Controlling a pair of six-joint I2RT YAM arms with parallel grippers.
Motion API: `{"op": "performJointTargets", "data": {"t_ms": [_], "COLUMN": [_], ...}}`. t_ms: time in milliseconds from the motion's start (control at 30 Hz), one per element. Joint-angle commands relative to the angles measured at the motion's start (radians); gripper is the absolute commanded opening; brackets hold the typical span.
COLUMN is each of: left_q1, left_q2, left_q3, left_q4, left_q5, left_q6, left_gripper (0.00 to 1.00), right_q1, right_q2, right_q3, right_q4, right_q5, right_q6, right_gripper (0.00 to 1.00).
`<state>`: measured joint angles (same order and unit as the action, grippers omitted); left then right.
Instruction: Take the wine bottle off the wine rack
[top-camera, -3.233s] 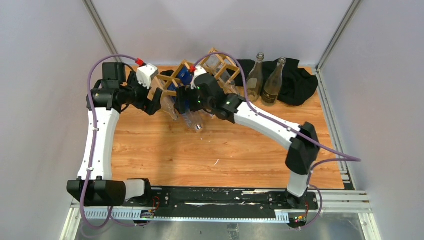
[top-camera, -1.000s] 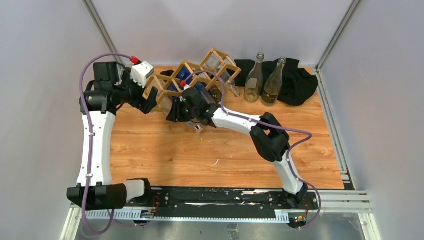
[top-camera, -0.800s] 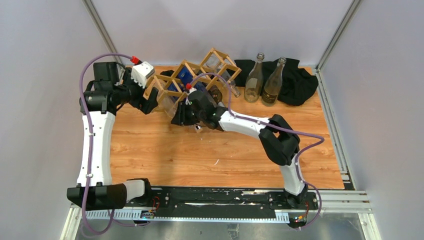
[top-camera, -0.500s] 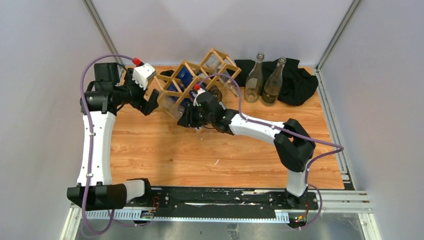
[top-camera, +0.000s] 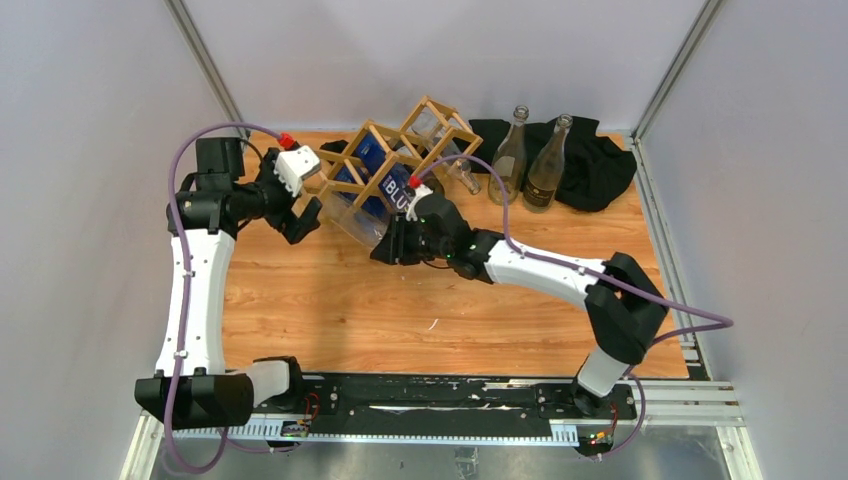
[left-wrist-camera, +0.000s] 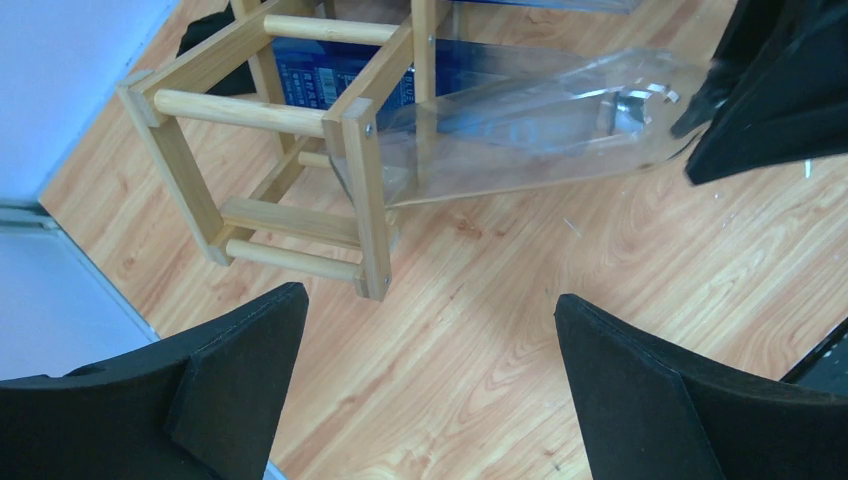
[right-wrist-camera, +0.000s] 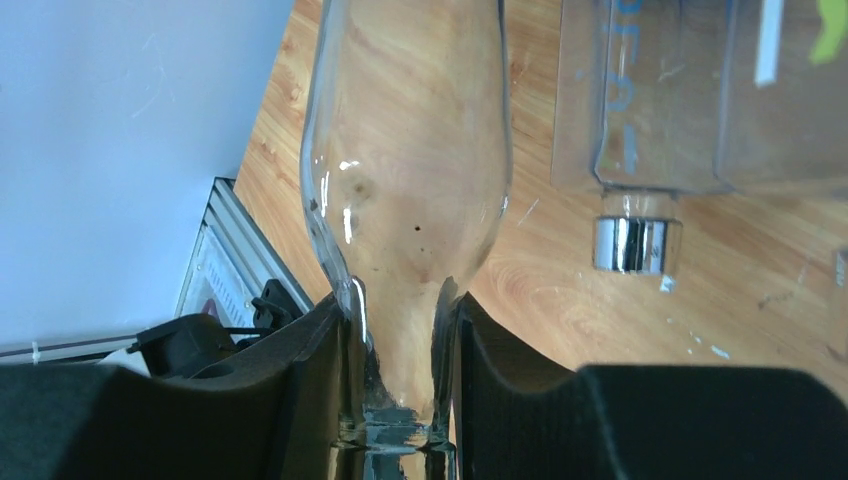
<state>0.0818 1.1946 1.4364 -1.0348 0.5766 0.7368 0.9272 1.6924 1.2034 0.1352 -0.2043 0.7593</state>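
The wine rack (top-camera: 405, 145) of light wood sticks stands at the back of the table, also seen in the left wrist view (left-wrist-camera: 345, 130). A clear wine bottle (top-camera: 352, 218) lies slanting out of its lower left cell, neck toward me. My right gripper (top-camera: 387, 244) is shut on that neck; the right wrist view shows the fingers (right-wrist-camera: 330, 350) pinching the glass below the bottle's body (right-wrist-camera: 410, 130). The bottle's base (left-wrist-camera: 400, 150) is still level with the rack's front frame. My left gripper (top-camera: 303, 217) hangs open just left of the rack, nothing between its fingers (left-wrist-camera: 240, 350).
A blue-labelled bottle (top-camera: 397, 190) with a silver cap (right-wrist-camera: 628, 245) lies in the neighbouring cell. Another clear bottle (top-camera: 440, 130) fills the upper right cell. Two upright bottles (top-camera: 510, 150) (top-camera: 548, 165) stand by a black cloth (top-camera: 595, 160) at the back right.
My right gripper has drawn back to the right and toward me, pulling the clear bottle further out of its cell. The left gripper has hardly moved, still open.
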Motion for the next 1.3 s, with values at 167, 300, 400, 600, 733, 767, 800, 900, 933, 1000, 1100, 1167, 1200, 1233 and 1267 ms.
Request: {"op": "performJointTargets", "data": {"t_ms": [167,300,400,600,733,767,800,900,933,1000,1100,1167,1200,1233,1267], "left_q1": [-0.047,-0.098,-0.141,-0.209,-0.241,-0.243,-0.244,-0.244,-0.244,-0.245,-0.246,-0.246,-0.246,-0.246,-0.246], "left_q2": [-0.067,-0.101,-0.129,-0.184,-0.216,-0.222,-0.23,-0.25,-0.255,-0.268,-0.294,-0.307,-0.311,-0.314,-0.315], "left_q3": [-0.081,-0.126,-0.158,-0.241,-0.29,-0.297,-0.304,-0.325,-0.332,-0.347,-0.384,-0.41,-0.42,-0.427,-0.433], "left_q4": [0.001,0.001,0.001,0.002,0.002,0.004,0.011,0.05,0.054,0.055,0.056,0.07,0.074,0.078,0.084], "left_q5": [0.069,0.078,0.071,0.045,0.022,0.018,0.016,0.002,0.0,-0.001,-0.004,-0.009,-0.012,-0.018,-0.025], "left_q6": [0.243,0.337,0.391,0.461,0.536,0.551,0.557,0.555,0.563,0.576,0.607,0.613,0.619,0.626,0.629], "left_gripper": [1.0,1.0,1.0,1.0,1.0,1.0,1.0,1.0,1.0,1.0,1.0,1.0,1.0,1.0,1.0], "right_q1": [0.013,0.013,0.013,0.013,0.014,0.015,0.017,0.026,0.028,0.033,0.039,0.044,0.046,0.048,0.05], "right_q2": [-0.224,-0.27,-0.293,-0.306,-0.308,-0.309,-0.31,-0.311,-0.313,-0.317,-0.326,-0.332,-0.335,-0.337,-0.34], "right_q3": [-0.132,-0.151,-0.157,-0.137,-0.103,-0.098,-0.089,-0.074,-0.072,-0.066,-0.054,-0.047,-0.043,-0.041,-0.04], "right_q4": [0.015,-0.003,-0.009,-0.024,-0.052,-0.057,-0.063,-0.065,-0.061,-0.052,-0.044,-0.04,-0.038,-0.036,-0.034], "right_q5": [0.055,0.055,0.053,0.002,-0.045,-0.053,-0.064,-0.088,-0.094,-0.106,-0.13,-0.147,-0.154,-0.159,-0.163], "right_q6": [0.006,0.005,0.007,0.003,-0.012,-0.013,-0.015,-0.012,-0.011,-0.006,-0.005,-0.007,-0.008,-0.009,-0.011], "right_gripper": [0.0,0.0,0.0,0.0,0.0,0.0,0.0,0.0,0.0,0.0,0.0,0.0,0.0,0.0,0.0]}}
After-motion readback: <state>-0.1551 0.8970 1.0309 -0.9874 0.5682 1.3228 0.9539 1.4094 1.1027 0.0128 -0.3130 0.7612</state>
